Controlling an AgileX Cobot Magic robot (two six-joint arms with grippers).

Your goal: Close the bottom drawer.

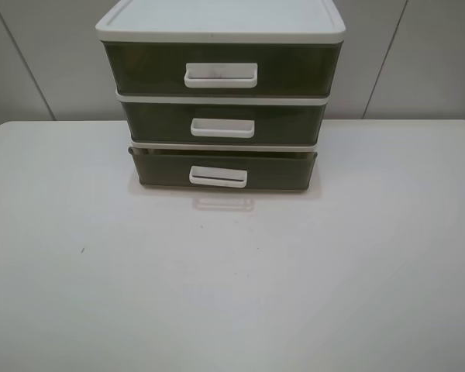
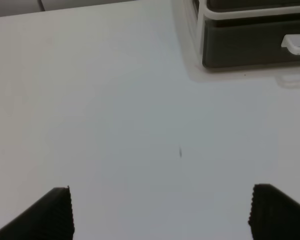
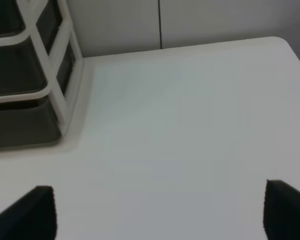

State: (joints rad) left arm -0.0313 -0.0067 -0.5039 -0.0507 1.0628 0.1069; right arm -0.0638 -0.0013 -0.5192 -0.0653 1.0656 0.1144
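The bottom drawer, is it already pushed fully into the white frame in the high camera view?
No, the bottom drawer stands out in front of the middle drawer, and its top rim shows.

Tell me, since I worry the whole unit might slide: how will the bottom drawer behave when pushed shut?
The bottom drawer sticks out only slightly, so a short push should do. It looks like thin plastic, probably light and easy to slide. The unit stands on a smooth table with nothing visibly bracing it, so a hard push could shift it.

Bright even light, soft shadows, slight blur
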